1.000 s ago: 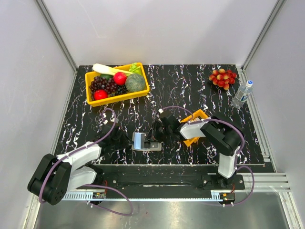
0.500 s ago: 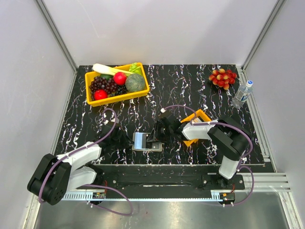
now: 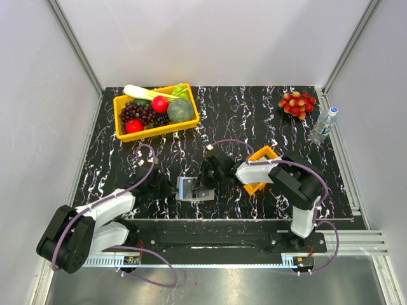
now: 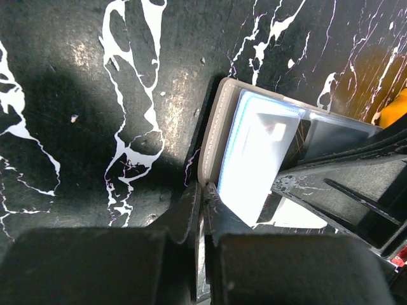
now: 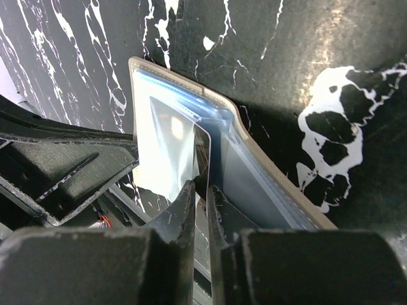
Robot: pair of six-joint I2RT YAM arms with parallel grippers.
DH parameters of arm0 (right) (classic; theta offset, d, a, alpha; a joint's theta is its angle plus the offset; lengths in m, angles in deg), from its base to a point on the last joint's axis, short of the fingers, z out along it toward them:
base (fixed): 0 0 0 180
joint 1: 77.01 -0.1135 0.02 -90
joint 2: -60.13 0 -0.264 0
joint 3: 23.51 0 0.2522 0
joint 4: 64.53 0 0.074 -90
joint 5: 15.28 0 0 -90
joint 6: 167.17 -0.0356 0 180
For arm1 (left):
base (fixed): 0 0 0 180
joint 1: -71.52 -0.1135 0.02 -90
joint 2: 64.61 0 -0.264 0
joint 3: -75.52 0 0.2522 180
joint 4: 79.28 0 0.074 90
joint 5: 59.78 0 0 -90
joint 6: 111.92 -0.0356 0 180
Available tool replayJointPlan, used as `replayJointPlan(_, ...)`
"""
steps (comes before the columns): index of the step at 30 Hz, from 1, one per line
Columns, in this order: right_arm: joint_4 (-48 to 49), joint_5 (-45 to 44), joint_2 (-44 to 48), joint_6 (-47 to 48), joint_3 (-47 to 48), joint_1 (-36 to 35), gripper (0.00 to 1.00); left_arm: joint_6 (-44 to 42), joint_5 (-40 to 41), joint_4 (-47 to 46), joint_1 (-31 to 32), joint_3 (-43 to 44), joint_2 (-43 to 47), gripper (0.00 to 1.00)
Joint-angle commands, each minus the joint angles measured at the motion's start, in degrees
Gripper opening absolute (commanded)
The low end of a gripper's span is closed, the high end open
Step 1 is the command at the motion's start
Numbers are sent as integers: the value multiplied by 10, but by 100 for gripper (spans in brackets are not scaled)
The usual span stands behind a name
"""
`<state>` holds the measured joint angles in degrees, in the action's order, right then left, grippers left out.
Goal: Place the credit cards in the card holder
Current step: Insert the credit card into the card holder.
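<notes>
The card holder lies open near the table's front edge, taupe-grey outside and blue-grey inside. My left gripper is shut on its near left rim, and in the top view this gripper sits just left of the holder. My right gripper reaches in from the right. It is shut on a thin credit card, seen edge-on with a shiny face. The card's far end stands inside the holder's fold. Other credit cards show partly in the orange tray.
A small orange tray sits right of the holder, partly under the right arm. A yellow bin of fruit and vegetables stands at the back left. A red fruit cluster and a water bottle are at the back right.
The right gripper has shifted left toward the holder; its jaws widened, then narrowed onto the card. The left gripper has stayed shut on the holder's rim.
</notes>
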<state>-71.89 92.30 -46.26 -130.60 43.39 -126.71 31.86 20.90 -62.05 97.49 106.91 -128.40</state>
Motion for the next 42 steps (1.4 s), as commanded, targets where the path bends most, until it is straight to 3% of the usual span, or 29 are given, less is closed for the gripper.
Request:
replayJointPlan(1,18,30,-27,-15,12,-16,15,-4,2,-12,2,7,11,0)
replayJointPlan(14,-2,8,27,-12,-7,-16,36,-3,7,-5,2,4,16,0)
replayJointPlan(28,20,41,7,-17,15,-22,35,-1,4,-10,5,9,14,0)
replayJointPlan(42,-1,-11,28,38,23,-29,36,-3,8,-10,10,7,29,0)
